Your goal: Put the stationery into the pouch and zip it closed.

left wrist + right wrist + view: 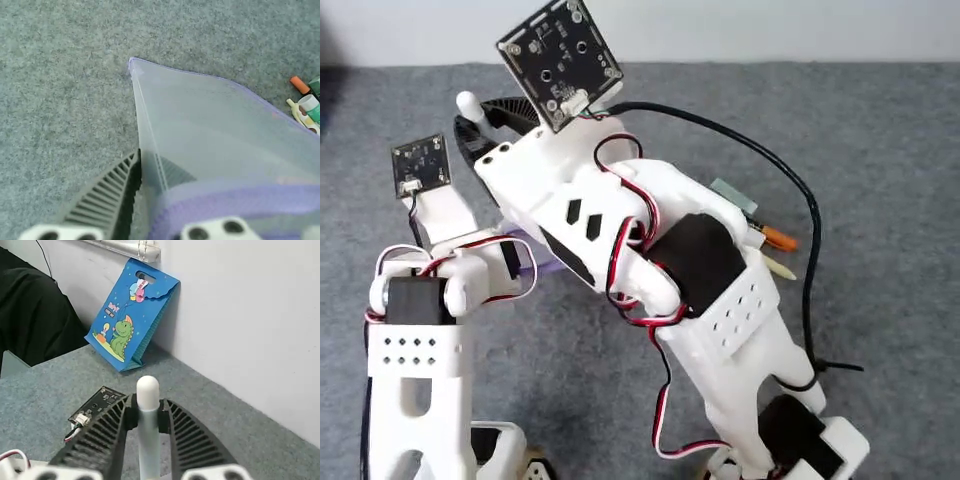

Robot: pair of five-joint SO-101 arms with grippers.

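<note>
Two grippers are both occupied. My left gripper [148, 165] is clamped on one side edge of the pouch [210, 130], close to its purple zip band, and seems to hold that end up off the grey table [60, 75]. My right gripper [149, 406] is squeezed tight around a white pen [148, 390]. The pen's rounded tip sticks out past the fingers and points up and away from the pouch, well apart from it.

I judge the step in hand to be getting this pen into the pouch. To do it well, I would turn the right wrist so the pen points down at the zip band and bring it in along the line of the opening. I would let go only once most of its length is inside. The left grip should hold firm so the soft fabric does not fold over the mouth. I cannot tell from here whether the zip is open.

The pouch is thin, see-through white mesh with purple trim, and it narrows to a corner that rests on the table. It looks limp and likely to sag. I cannot make out whether anything is inside it. More loose stationery [305, 102], orange, cream and green pieces, lies on the table just beyond the pouch's far side.
</note>
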